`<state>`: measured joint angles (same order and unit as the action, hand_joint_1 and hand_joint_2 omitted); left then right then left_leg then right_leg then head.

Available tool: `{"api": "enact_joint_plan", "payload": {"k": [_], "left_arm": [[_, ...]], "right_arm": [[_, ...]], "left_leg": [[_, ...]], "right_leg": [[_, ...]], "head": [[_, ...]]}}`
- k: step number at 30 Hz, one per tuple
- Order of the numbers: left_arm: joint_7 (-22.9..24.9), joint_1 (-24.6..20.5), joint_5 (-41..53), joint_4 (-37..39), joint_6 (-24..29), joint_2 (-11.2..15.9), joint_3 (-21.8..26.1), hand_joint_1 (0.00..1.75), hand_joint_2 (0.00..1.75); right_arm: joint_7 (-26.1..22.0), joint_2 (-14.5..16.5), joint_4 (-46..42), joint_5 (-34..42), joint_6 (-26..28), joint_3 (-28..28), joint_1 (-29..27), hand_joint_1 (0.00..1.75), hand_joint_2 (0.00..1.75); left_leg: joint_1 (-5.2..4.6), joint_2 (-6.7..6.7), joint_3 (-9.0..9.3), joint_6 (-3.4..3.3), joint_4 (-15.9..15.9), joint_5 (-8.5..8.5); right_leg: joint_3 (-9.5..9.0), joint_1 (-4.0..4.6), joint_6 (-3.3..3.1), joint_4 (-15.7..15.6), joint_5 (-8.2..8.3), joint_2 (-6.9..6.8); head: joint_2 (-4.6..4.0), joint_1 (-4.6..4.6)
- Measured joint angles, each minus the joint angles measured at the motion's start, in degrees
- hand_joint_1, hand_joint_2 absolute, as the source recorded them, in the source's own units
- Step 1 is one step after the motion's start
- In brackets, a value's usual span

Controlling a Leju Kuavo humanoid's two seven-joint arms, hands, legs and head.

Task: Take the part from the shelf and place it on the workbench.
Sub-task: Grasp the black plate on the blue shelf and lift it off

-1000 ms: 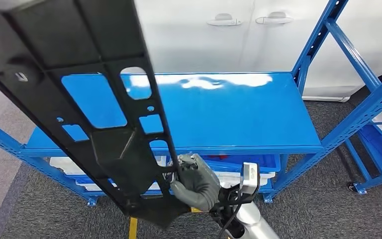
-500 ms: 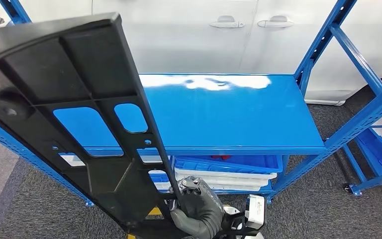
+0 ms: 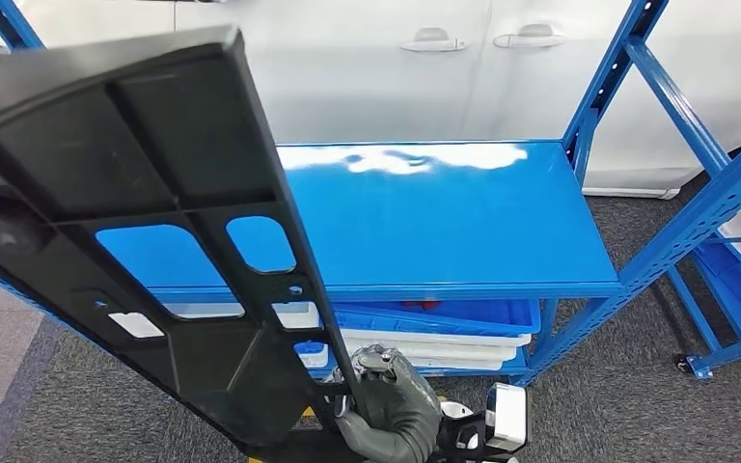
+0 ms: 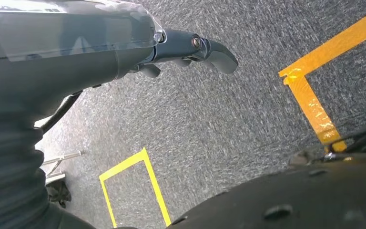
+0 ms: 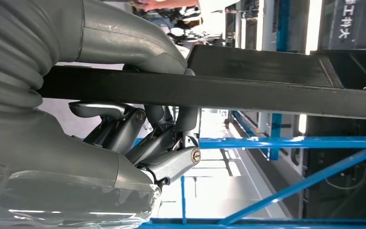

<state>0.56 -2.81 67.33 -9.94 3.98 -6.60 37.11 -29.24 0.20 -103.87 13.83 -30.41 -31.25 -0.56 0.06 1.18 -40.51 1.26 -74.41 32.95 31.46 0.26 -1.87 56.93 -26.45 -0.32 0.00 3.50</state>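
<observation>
Right hand (image 3: 386, 410) grips part (image 3: 145, 241), seemingly upright.

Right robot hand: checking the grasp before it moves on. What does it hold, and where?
The right robot hand grips the black panel by its lower edge rib.

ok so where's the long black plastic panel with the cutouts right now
In the head view the long black plastic panel stands tilted on the left, in front of the blue metal shelf, gripped at its lower edge by the right hand.
</observation>
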Motion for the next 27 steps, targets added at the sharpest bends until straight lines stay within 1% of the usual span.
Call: {"api": "enact_joint_plan", "payload": {"k": [1,2,3,4,5,6,8,9,10,11,13,14,15,16,17,18,19,20,21,22,23,24,25,26,27], "left_arm": [[0.2,0.0,0.0,0.0,0.2,0.0,0.0,0.0,1.75],[0.4,0.0,0.1,0.0,0.3,0.0,0.0,0.0,1.75],[0.5,0.1,0.1,0.0,0.3,0.0,0.0,0.0,1.75],[0.5,0.2,0.2,0.0,0.3,0.0,0.0,0.0,1.75],[0.6,0.3,0.2,0.0,0.3,0.0,0.0,0.0,1.75],[0.6,0.3,0.3,0.0,0.2,0.0,0.0,0.0,1.75],[0.5,0.3,0.3,0.0,-0.1,-0.1,0.0,0.0,1.75],[0.6,0.3,0.4,0.0,-0.3,-0.1,0.0,0.0,1.75],[0.6,0.3,0.5,0.0,-0.5,-0.2,-0.1,0.0,1.75],[0.6,0.3,0.5,0.0,-0.7,-0.2,-0.1,0.0,1.75],[0.7,0.3,0.5,0.0,-0.9,-0.2,-0.1,0.0,1.75],[0.7,0.3,0.5,0.0,-1.0,-0.2,-0.1,0.0,1.75],[0.7,0.2,0.5,0.0,-1.0,-0.2,-0.1,0.0,1.75],[0.7,0.2,0.5,0.0,-1.0,-0.2,-0.1,0.0,1.75],[0.7,0.2,0.5,0.0,-1.1,-0.2,-0.1,0.0,1.75],[0.7,0.2,0.5,0.0,-1.1,-0.2,-0.1,0.0,1.75],[0.7,0.2,0.5,0.0,-1.1,-0.2,-0.1,0.0,1.75],[0.7,0.2,0.6,0.0,-1.1,-0.1,-0.1,0.0,1.75],[0.7,0.2,0.6,0.0,-1.2,-0.1,-0.1,0.0,1.75],[0.7,0.2,0.6,0.0,-1.3,-0.1,-0.1,0.0,1.75],[0.7,0.2,0.6,0.0,-1.4,-0.1,-0.1,0.0,1.75],[0.8,0.2,0.6,0.0,-1.5,-0.1,-0.1,0.0,1.75],[0.8,0.2,0.6,0.0,-1.6,-0.1,-0.1,0.0,1.75],[0.8,0.1,0.6,0.0,-1.7,0.0,-0.1,0.0,1.75],[0.8,0.1,0.6,0.0,-1.8,0.0,-0.1,0.0,1.75]], "right_arm": [[0.0,0.0,0.0,0.0,-0.1,0.1,-0.1,1.75,1.75],[0.0,0.0,0.0,0.0,-0.1,0.2,-0.1,1.75,1.75],[0.0,0.1,0.0,0.0,-0.1,0.3,-0.1,1.75,1.75],[0.0,0.2,0.0,0.0,-0.1,0.3,-0.1,1.75,1.75],[0.0,0.2,0.0,-0.1,-0.1,0.4,-0.1,1.75,1.75],[0.1,0.2,0.0,-0.1,-0.1,0.5,-0.1,1.75,1.75],[0.3,0.3,0.0,-0.4,-0.1,0.6,-0.2,1.75,1.75],[0.4,0.3,0.0,-0.5,0.0,0.6,-0.2,1.75,1.75],[0.5,0.3,0.0,-0.5,0.0,0.7,-0.1,1.75,1.75],[0.6,0.3,0.0,-0.5,0.0,0.7,-0.1,1.75,1.75],[0.6,0.2,0.0,-0.5,0.2,0.8,-0.2,1.75,1.75],[0.6,0.2,0.0,-0.5,0.2,0.9,-0.3,1.75,1.75],[0.6,0.2,0.0,-0.5,0.3,0.9,-0.3,1.75,1.75],[0.6,0.2,0.0,-0.5,0.4,1.0,-0.4,1.75,1.75],[0.6,0.2,0.0,-0.5,0.4,1.0,-0.4,1.75,1.75],[0.6,0.2,0.0,-0.5,0.4,1.0,-0.4,1.75,1.75],[0.6,0.2,0.0,-0.6,0.4,1.0,-0.4,1.75,1.75],[0.6,0.2,0.0,-0.6,0.4,1.0,-0.4,1.75,1.75],[0.6,0.2,0.0,-0.6,0.4,1.0,-0.4,1.75,1.75],[0.7,0.2,0.0,-0.6,0.5,1.0,-0.4,1.75,1.75],[0.7,0.2,0.0,-0.6,0.5,1.1,-0.5,1.75,1.75],[0.8,0.2,0.0,-0.6,0.5,1.1,-0.5,1.75,1.75],[0.8,0.2,0.0,-0.6,0.5,1.1,-0.5,1.75,1.75],[0.8,0.2,0.0,-0.6,0.5,1.1,-0.6,1.75,1.75],[0.9,0.2,0.0,-0.7,0.5,1.1,-0.6,1.75,1.75]], "left_leg": [[0.0,-0.01,0.67,-0.03,1.3,-1.23],[0.0,-0.04,2.34,-0.12,4.7,-3.21],[-0.01,-0.17,4.43,-0.28,8.9,-5.02],[-0.05,-0.24,6.17,-0.57,12.5,-6.32],[-0.1,-0.28,7.29,-0.9,14.9,-6.98],[-0.18,-0.26,7.69,-1.25,15.9,-7.04],[-0.18,-0.07,7.63,-1.89,16.1,-7.16],[-0.09,-0.04,7.63,-2.17,16.2,-7.26],[0.04,-0.08,7.64,-2.43,16.4,-7.37],[0.17,-0.13,7.63,-2.64,16.5,-7.45],[0.17,-0.18,7.49,-2.8,16.5,-7.46],[0.17,-0.17,7.43,-2.82,16.5,-7.45],[0.18,-0.15,7.44,-2.8,16.4,-7.44],[0.18,-0.1,7.51,-2.77,16.4,-7.42],[0.19,-0.05,7.64,-2.71,16.4,-7.38],[0.19,0.0,7.79,-2.62,16.4,-7.35],[0.1,0.07,7.87,-2.43,16.4,-7.34],[0.05,0.12,7.88,-2.19,16.4,-7.38],[0.01,0.16,7.82,-1.9,16.3,-7.46],[-0.02,0.19,7.76,-1.57,16.4,-7.59],[-0.02,0.19,7.72,-1.24,16.5,-7.69],[0.0,0.12,7.62,-0.94,16.3,-7.44],[-0.02,0.06,7.27,-0.68,15.5,-6.58],[-0.03,-0.01,6.49,-0.47,13.5,-5.01],[0.01,-0.08,5.25,-0.34,10.4,-2.85]], "right_leg": [[-0.06,0.06,-0.02,0.1,-0.08,0.01],[-0.16,0.09,0.0,0.2,-0.2,0.06],[-0.23,0.15,0.1,0.4,-0.37,0.13],[-0.22,0.28,0.28,0.6,-0.57,0.22],[-0.12,0.39,0.49,0.8,-0.73,0.28],[0.01,0.48,0.74,1.0,-0.83,0.31],[0.16,0.51,1.25,1.1,-0.96,0.32],[0.29,0.46,1.6,1.5,-1.34,0.34],[0.75,0.4,1.96,2.7,-2.23,0.38],[1.87,0.25,2.35,5.3,-3.81,0.41],[5.53,-0.22,2.96,12.9,-7.64,0.4],[7.26,-0.45,3.17,16.4,-8.85,0.39],[8.05,-0.64,3.29,17.8,-8.84,0.38],[7.69,-0.81,3.32,17.0,-7.68,0.38],[6.2,-0.92,3.27,13.8,-5.64,0.38],[4.09,-0.99,3.13,9.4,-3.44,0.41],[2.24,-0.89,2.93,5.4,-1.81,0.47],[1.04,-0.76,2.67,2.7,-0.82,0.53],[0.6,-0.59,2.41,1.5,-0.49,0.59],[0.7,-0.42,2.16,1.4,-0.44,0.62],[0.81,-0.51,1.79,1.2,-0.22,0.6],[0.83,-0.61,1.41,1.0,0.05,0.51],[0.87,-0.74,0.98,0.7,0.34,0.39],[0.97,-0.84,0.56,0.4,0.65,0.25],[1.16,-0.76,0.27,0.4,0.87,0.11]], "head": [[0.0,0.0],[0.0,0.0],[0.0,0.0],[0.0,0.0],[0.0,0.0],[0.0,0.0],[0.0,-0.01],[0.0,-0.01],[0.0,-0.02],[0.0,-0.01],[0.0,-0.02],[0.0,-0.02],[0.0,-0.02],[0.0,-0.02],[0.0,-0.02],[0.0,-0.02],[0.0,-0.02],[0.0,-0.02],[0.0,-0.01],[0.0,-0.01],[0.0,-0.01],[0.0,-0.01],[0.0,-0.01],[0.0,-0.01],[0.0,-0.01]]}}
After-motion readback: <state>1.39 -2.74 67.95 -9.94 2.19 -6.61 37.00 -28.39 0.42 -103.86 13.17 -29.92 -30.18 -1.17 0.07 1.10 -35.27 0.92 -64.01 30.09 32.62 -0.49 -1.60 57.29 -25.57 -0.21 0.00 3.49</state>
